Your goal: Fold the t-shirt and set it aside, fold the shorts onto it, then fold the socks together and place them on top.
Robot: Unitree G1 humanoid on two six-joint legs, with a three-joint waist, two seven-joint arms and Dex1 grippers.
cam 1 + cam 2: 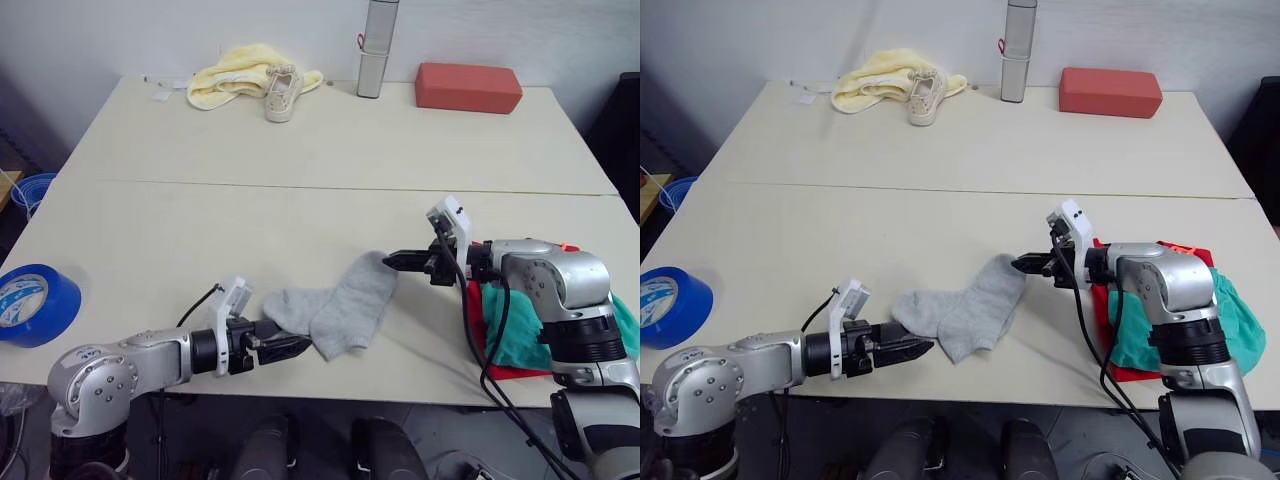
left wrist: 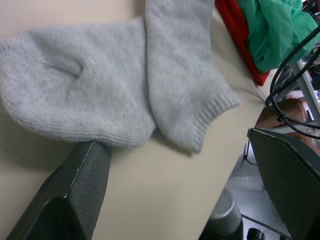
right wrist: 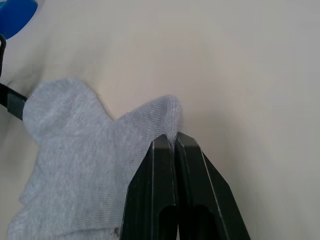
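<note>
I am pinching the socks (image 1: 340,308) with my closed right claw (image 1: 388,260) (left claw (image 1: 305,345) gaping), risking one sock slipping free

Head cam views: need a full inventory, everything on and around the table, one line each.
socks: 2, light grey, overlapping, near table edge between the pincers
t-shirt: 1, red, folded, near right edge under the shorts
shorts: 1, teal-green, on the t-shirt
cloth: 1, pale yellow, bunched at far left
shoe: 1, white, against the cloth
bottle: 1, silver-white, upright at far edge
block: 1, red, right of the bottle
tape roll: 1, blue, left edge
table: 1, cream
left pincer: black, open, at the socks' near end
right pincer: black, shut on the socks' far tip
</note>
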